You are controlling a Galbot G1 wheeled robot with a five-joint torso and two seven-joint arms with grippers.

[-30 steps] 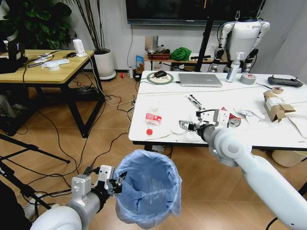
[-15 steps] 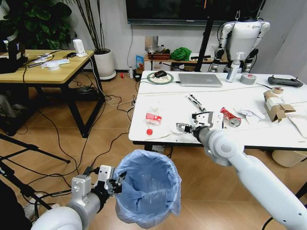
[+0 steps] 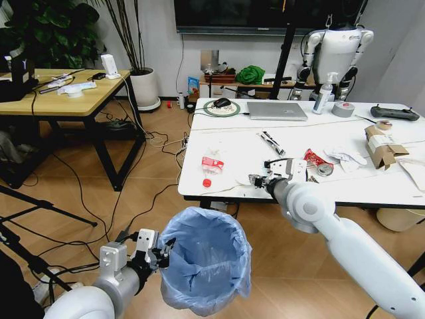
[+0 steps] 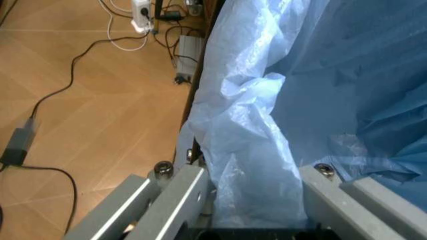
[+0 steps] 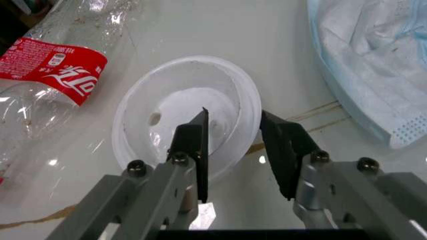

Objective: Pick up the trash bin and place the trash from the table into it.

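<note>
The trash bin, lined with a crinkly light-blue bag, stands low in front of the table. My left gripper is shut on its rim, and the bag is pinched between the fingers. My right gripper hovers low over the table's front edge, open. Its fingers straddle the rim of a white round lid. Trash lies around: a clear bottle with a red label, a blue face mask, a red cap, a crushed red can, white paper and a torn cardboard box.
A laptop, a spray bottle, a grey tape roll and a black controller sit at the table's far side. A yellow wooden table stands at the left. Cables cross the floor.
My right arm has shifted left and down toward the table's front edge, bringing the gripper over the white lid. The left gripper and the bin have not moved.
</note>
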